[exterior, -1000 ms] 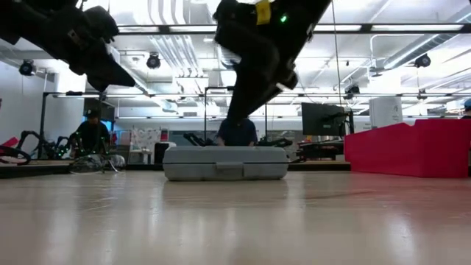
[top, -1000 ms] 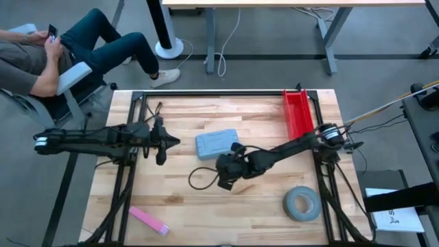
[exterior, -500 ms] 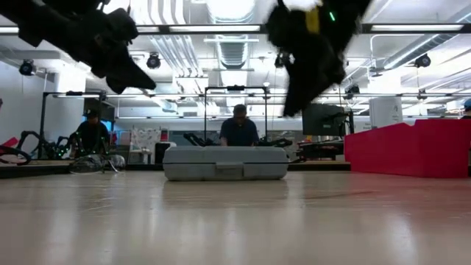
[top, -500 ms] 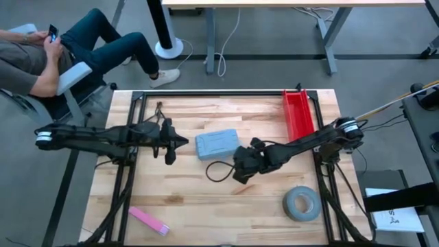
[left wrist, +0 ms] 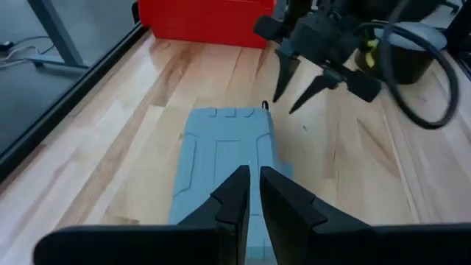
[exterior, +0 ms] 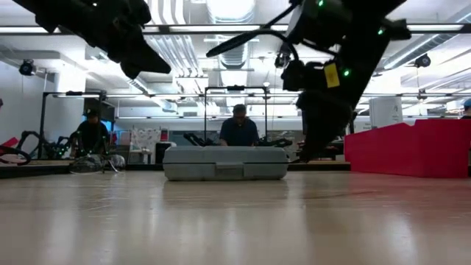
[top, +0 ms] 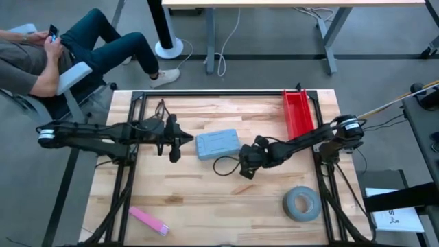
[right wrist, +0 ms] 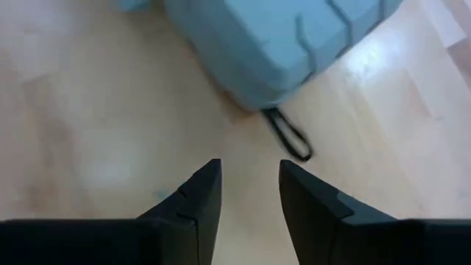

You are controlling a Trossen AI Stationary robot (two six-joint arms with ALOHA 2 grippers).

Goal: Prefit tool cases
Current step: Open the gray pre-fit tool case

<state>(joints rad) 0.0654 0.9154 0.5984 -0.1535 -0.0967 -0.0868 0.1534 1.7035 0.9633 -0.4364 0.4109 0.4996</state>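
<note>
Right gripper (top: pixel 241 167), jaws apart and empty, is hovering just beside the blue-grey rectangular plastic tool case (top: pixel 217 143) lying mid-table on the pale wooden tabletop (top: pixel 206 199) in the high view; the left gripper (top: pixel 184 141), fingers nearly together and empty, is waiting on the case's other side. At table height, the case (exterior: pixel 224 163) is sitting flat and closed. From the right wrist, a small black loop (right wrist: pixel 285 138) is trailing from the case's corner; approaching squarely would likely avoid snagging it. Any latch is hard to make out.
</note>
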